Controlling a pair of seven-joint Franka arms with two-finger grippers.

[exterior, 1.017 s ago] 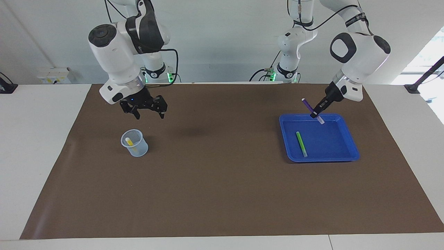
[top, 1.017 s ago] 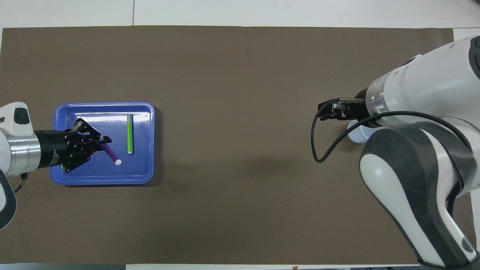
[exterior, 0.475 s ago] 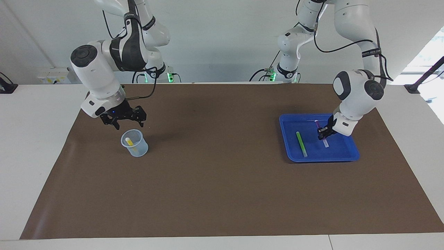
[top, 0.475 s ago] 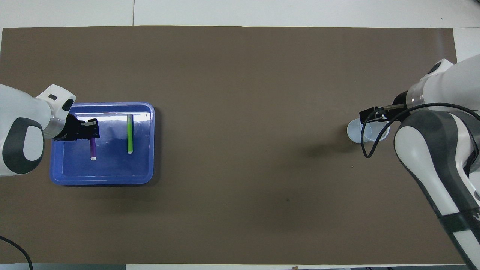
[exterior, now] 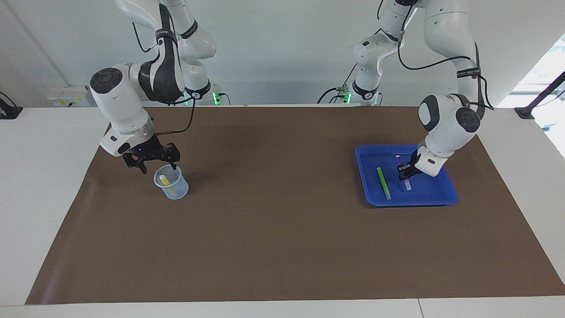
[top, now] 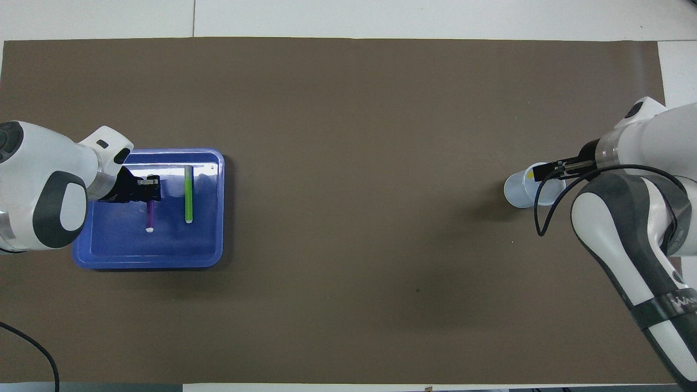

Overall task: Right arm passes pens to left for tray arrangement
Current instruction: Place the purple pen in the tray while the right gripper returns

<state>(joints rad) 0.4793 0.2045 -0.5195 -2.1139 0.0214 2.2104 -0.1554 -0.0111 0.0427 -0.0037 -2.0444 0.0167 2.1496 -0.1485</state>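
The blue tray (exterior: 427, 191) (top: 163, 247) sits toward the left arm's end of the table. A green pen (exterior: 383, 183) (top: 188, 194) lies flat in it. My left gripper (exterior: 404, 173) (top: 150, 189) is low inside the tray, shut on the purple pen (exterior: 407, 184) (top: 150, 216), which lies nearly parallel to the green pen. I cannot tell whether the purple pen touches the tray floor. The yellow pen (exterior: 164, 179) leans inside a pale translucent cup (exterior: 171, 182) (top: 521, 191) toward the right arm's end. My right gripper (exterior: 159, 168) (top: 543, 173) hangs open just over the cup's rim.
A brown mat (exterior: 273, 221) covers the table between the cup and the tray. White table surface borders the mat on three sides.
My left gripper came down into the tray with the purple pen, levelling it beside the green pen. My right gripper dropped from above the mat to the cup's rim.
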